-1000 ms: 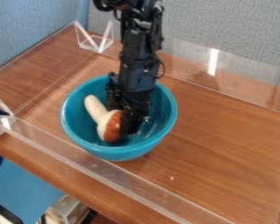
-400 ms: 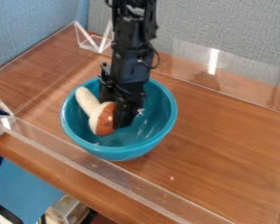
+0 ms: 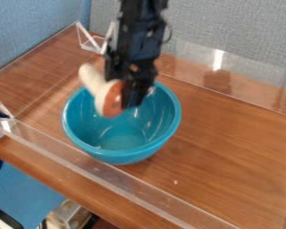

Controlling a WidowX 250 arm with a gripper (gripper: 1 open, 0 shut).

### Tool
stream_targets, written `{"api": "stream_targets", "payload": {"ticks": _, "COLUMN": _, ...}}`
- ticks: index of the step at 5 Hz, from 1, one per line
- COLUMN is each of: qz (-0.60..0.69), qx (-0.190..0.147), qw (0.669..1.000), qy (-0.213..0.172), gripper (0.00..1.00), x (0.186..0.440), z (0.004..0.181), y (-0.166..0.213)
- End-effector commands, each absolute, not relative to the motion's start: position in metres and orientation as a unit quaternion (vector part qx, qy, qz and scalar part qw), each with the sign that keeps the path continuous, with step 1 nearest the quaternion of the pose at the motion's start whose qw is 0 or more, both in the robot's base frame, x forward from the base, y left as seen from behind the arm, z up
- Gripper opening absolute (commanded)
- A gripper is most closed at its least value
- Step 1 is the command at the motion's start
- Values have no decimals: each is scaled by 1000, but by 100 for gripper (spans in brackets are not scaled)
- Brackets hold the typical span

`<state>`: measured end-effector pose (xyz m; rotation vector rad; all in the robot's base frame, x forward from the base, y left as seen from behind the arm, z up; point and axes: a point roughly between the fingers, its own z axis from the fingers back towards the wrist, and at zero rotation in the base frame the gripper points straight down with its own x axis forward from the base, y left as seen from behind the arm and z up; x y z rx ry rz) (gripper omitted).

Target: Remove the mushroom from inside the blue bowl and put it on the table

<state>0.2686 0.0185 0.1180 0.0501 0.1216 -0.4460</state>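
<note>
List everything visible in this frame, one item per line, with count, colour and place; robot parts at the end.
mushroom: one, reddish-brown cap, cream stem, held in the claw above the bowl's rim, blurred.
blue bowl: one, turquoise, centre of the table, nothing visible inside.
table: one, reddish-brown wood grain.
clear walls: low acrylic panels around the table's edges.
blue backdrop: behind the table.
claw: one, black, pointing down, shut on the mushroom.
arm: one, black, reaching down from the top.
</note>
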Motion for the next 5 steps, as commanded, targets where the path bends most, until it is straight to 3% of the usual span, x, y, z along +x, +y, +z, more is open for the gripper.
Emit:
{"api": "stream_targets", "payload": {"ticks": 1, "qz": -214, "qx": 45, "qw": 976, "qy": 2, "gripper": 0, "x": 276, "z": 159, "y": 0}}
{"api": "stream_targets", "payload": {"ticks": 3, "qz": -264, "qx": 39, "qw": 964, "qy": 1, "gripper": 0, "x": 284, "z": 155, "y": -64}}
{"api": "stream_targets", "payload": {"ticks": 5, "qz": -218, "qx": 38, "qw": 975, "qy": 24, "gripper": 0, "x": 270, "z": 126, "y": -111}}
